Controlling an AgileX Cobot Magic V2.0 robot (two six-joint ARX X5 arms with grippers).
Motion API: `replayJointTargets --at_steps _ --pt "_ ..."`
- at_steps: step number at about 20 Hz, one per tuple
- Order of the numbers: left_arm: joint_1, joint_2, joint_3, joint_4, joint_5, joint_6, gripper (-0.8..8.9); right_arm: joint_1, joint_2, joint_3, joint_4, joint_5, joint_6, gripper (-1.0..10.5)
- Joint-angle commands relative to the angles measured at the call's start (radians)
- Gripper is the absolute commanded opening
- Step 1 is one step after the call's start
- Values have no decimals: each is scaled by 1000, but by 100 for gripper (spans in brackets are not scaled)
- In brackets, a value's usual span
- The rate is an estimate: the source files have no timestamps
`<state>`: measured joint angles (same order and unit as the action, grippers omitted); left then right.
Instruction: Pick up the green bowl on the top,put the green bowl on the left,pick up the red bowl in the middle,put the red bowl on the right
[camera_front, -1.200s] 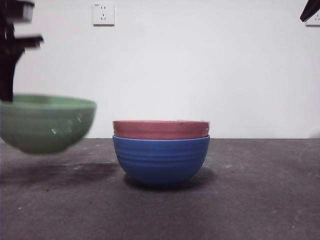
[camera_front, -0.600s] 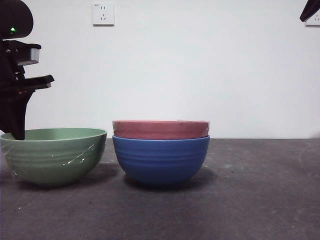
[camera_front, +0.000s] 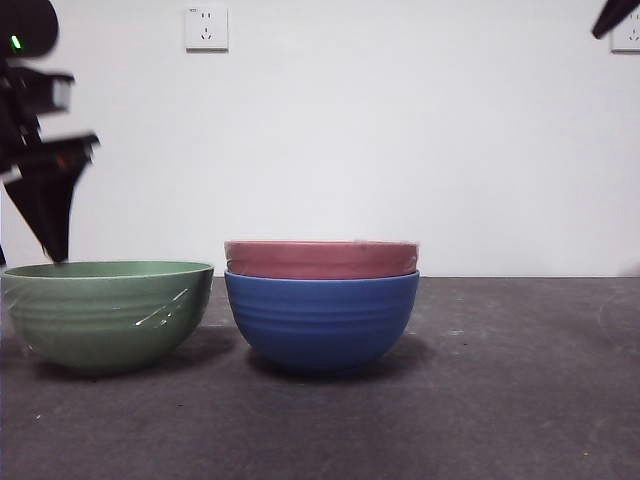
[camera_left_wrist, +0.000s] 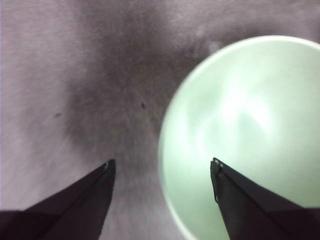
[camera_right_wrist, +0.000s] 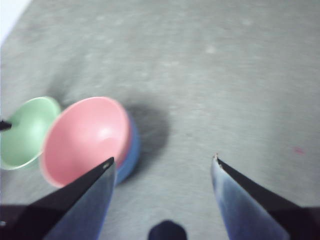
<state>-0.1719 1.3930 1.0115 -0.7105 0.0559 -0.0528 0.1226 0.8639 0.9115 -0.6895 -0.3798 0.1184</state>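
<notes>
The green bowl (camera_front: 108, 312) rests on the table at the left, whitish scratches on its side. My left gripper (camera_front: 50, 245) hangs just above its left rim, blurred; in the left wrist view it (camera_left_wrist: 162, 167) is open over the rim of the green bowl (camera_left_wrist: 250, 130), touching nothing. The red bowl (camera_front: 321, 258) sits nested in the blue bowl (camera_front: 322, 320) at the middle. My right gripper (camera_right_wrist: 162, 160) is open high over the table, with the red bowl (camera_right_wrist: 85, 137) and the green bowl (camera_right_wrist: 27, 130) below it; in the front view it is only a black tip (camera_front: 612, 16).
The dark table (camera_front: 500, 400) stretches to the right of the blue bowl. A white wall with a socket (camera_front: 206, 28) stands behind. The green bowl and blue bowl stand close together, a narrow gap between them.
The green bowl came down from mid-air onto the table at the left. My left gripper let it go and has risen a little above the rim.
</notes>
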Motion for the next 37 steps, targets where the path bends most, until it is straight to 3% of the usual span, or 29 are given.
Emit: replayJointTargets --at_steps 1,4,8,15,22,25,28,37 --pt "3 -150 11 -15 4 -14 324 66 56 42 9 17 -3 321" --pt "3 -348 43 -41 43 -38 324 201 190 141 -42 108 -9 325" --pt "1 -557 60 -40 111 -84 323 389 420 300 -121 292 -53 325" --pt "1 -657 60 -113 109 -101 322 489 734 407 -114 410 -68 323" --pt "1 -655 60 -131 109 -101 319 481 875 407 -29 405 -68 302" --pt "1 -655 60 -131 106 -101 319 481 895 407 -30 405 -68 81" --pt "1 -654 60 -131 105 -101 319 481 896 407 -26 406 -68 -1" --pt "1 -636 60 -128 103 -101 319 481 893 428 -26 408 -68 -12"
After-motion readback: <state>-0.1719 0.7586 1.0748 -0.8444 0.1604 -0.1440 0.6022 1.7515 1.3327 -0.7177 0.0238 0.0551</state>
